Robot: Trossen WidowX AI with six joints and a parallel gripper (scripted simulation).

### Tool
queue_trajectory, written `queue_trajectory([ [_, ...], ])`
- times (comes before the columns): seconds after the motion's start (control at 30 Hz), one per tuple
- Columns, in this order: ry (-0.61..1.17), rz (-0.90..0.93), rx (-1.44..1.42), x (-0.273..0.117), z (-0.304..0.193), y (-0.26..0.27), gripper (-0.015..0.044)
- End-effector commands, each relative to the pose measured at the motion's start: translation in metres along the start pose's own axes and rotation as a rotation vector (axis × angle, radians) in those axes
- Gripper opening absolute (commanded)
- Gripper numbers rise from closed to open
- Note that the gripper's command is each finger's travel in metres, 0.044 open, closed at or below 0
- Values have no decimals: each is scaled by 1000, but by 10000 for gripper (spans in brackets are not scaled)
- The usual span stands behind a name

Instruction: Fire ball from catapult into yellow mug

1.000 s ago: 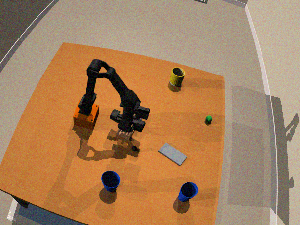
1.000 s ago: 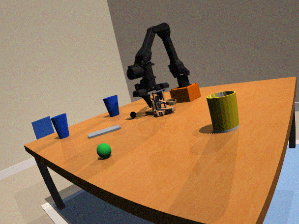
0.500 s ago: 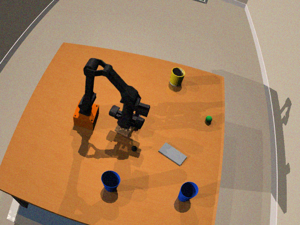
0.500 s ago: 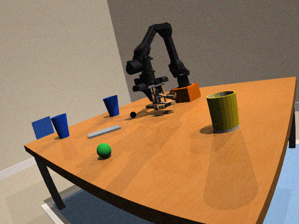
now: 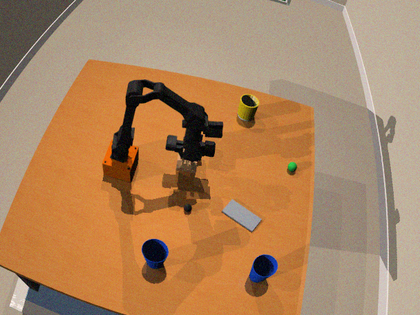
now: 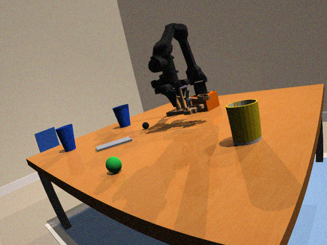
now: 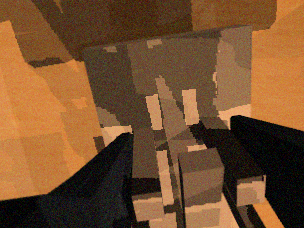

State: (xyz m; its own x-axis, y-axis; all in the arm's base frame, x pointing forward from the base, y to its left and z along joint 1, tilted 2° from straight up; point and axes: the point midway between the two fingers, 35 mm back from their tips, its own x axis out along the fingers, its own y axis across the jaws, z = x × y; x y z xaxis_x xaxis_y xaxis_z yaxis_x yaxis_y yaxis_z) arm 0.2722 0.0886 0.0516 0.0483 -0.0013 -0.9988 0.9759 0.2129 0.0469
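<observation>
The catapult (image 5: 186, 167) (image 6: 184, 112) (image 7: 175, 55) was held between the partly closed fingers (image 6: 172, 100), above the surface (image 5: 69, 207) (image 6: 269, 172). The black ball (image 5: 187, 208) (image 6: 145, 125) was seen near them; the green ball (image 5: 292, 166) (image 6: 113, 164) was placed well apart, near the surface's edge. Open room was left between fingers and yellow mug (image 5: 247, 108) (image 6: 244, 123). The catapult's round cup (image 6: 203, 96) was shown clearly only in the exterior view.

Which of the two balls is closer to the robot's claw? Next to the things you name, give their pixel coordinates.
The black ball (image 5: 187, 208) (image 6: 145, 125), the smaller one, near the shadow under the arm; the green ball (image 5: 292, 167) (image 6: 113, 164) sits out by the table's edge.
</observation>
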Motion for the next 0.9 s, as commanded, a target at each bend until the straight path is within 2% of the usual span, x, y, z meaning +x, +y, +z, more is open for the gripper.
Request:
queue_trajectory([
  [0.0, 3, 13, -131, -4, -36, 11, 0],
  [0.4, 11, 19, -514, -2, -158, 15, 0],
  [0.87, 12, 19, -520, 10, -162, 19, 0],
])
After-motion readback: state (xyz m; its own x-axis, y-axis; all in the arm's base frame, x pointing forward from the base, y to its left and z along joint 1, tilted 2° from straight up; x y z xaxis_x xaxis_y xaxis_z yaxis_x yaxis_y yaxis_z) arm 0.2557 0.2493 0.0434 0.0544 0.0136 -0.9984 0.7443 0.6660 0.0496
